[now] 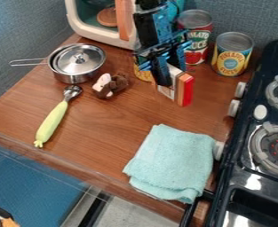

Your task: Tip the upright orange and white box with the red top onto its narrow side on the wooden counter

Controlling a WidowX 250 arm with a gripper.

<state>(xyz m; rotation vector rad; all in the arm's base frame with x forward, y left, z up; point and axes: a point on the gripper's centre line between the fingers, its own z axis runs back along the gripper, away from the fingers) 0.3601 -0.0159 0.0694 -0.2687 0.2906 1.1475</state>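
Here, hand (171, 74) clasps red-and-white box (184, 90) near red-labelled can (198, 45), steel pot (76, 77) well apart.

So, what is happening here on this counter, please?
The black gripper of the robot arm seems to hold a small red, orange and white box above or on the wooden counter; I cannot tell if the box touches it. Behind the box are three food cans. To the left are a lidded saucepan, a small brown plush toy and a spoon with a light green handle. A folded turquoise towel lies beside the stove.
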